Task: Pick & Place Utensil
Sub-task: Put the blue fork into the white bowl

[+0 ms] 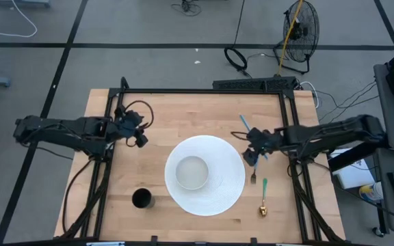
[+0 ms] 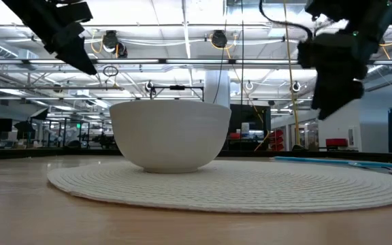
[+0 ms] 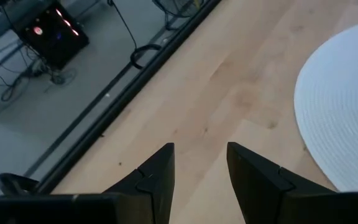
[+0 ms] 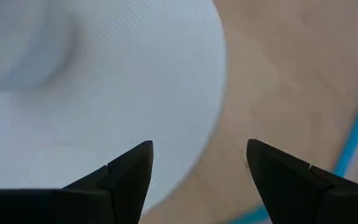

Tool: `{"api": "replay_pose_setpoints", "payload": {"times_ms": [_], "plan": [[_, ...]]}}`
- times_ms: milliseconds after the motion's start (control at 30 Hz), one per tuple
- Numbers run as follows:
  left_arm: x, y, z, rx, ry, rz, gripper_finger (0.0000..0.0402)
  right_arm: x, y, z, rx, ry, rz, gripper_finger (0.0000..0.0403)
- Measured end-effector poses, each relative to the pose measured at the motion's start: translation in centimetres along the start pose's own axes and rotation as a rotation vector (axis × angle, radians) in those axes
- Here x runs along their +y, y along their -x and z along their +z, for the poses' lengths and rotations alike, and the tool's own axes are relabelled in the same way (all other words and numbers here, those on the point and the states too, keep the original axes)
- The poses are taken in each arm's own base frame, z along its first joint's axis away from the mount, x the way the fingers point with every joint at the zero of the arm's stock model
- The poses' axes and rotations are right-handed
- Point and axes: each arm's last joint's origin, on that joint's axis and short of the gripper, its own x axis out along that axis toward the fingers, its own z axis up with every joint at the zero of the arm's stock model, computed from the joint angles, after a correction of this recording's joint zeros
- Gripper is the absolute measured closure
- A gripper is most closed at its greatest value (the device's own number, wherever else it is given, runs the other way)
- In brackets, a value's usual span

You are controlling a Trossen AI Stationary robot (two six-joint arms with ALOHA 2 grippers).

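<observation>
Right gripper (image 1: pixel 251 156) open, empty, hiding part of fork (image 1: pixel 253 179).

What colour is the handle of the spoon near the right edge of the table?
Green, with a gold-coloured bowl end; the spoon shows best in the high view.

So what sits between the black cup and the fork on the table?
In the high view, the white round mat lies between the black cup and the fork; the white bowl on it stands just off that line.

Pale smooth wooden table (image 1: pixel 204 116), white woven ribbed placemat (image 1: pixel 228 195), smooth matt white bowl (image 1: pixel 192 172)
</observation>
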Motion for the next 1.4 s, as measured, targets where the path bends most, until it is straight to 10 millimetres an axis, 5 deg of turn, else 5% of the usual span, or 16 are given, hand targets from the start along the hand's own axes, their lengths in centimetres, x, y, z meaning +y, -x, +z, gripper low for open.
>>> {"api": "replay_pose_setpoints", "payload": {"times_ms": [233, 633, 1400], "plan": [[-0.5, -0.1, -0.3, -0.038, 0.023, 0.030, 0.0250, -0.6, -0.4, -1.5, 0.106, -0.217, -0.154, 0.0149], [-1.4, -2.9, -4.8, 0.025, 0.003, 0.063, 0.0250, 0.4, -2.9, -2.9, 0.244, -0.398, -0.253, 0.0149], [-1.7, -2.6, -4.7, -0.025, -0.006, 0.104, 0.0250, 1.1, -6.3, -4.9, 0.370, -0.523, -0.423, 0.0149]]}}
